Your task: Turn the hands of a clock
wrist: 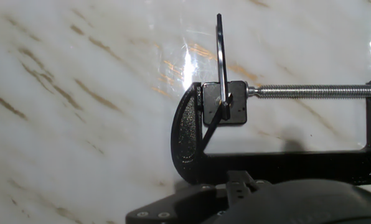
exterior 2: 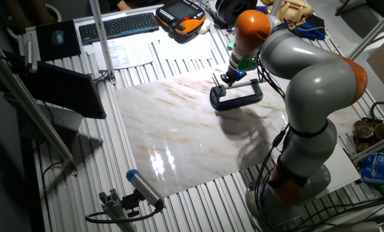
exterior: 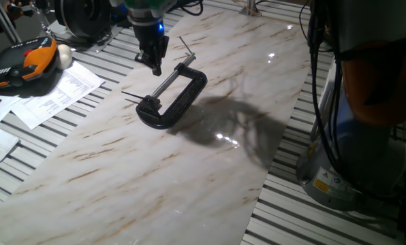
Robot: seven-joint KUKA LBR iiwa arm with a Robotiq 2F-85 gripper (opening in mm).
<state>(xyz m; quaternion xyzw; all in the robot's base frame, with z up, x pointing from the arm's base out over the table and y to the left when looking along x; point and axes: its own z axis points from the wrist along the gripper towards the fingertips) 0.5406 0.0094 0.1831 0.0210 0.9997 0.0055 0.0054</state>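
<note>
The clock is a small square black box held in a black C-clamp [exterior: 191, 95] lying flat on the marble board [exterior: 189, 177], with a long silver screw rod [exterior: 170, 82]. It also shows in the other fixed view [exterior 2: 240, 102] and the hand view [wrist: 185, 137]. The hands are two thin dark pointers on the box. In the hand view the long hand points straight up from the middle of the box, and the shorter hand slants down-left from it. My gripper [exterior: 154, 67] hovers well above the clamp beside the rod. Its fingers look closed together and hold nothing.
An orange and black pendant [exterior: 26, 64] and papers [exterior: 53, 95] lie at the left on the slatted table. The arm's base [exterior: 353, 143] stands at the right. A keyboard [exterior 2: 118, 26] and a metal frame post [exterior 2: 102, 45] are at the far side.
</note>
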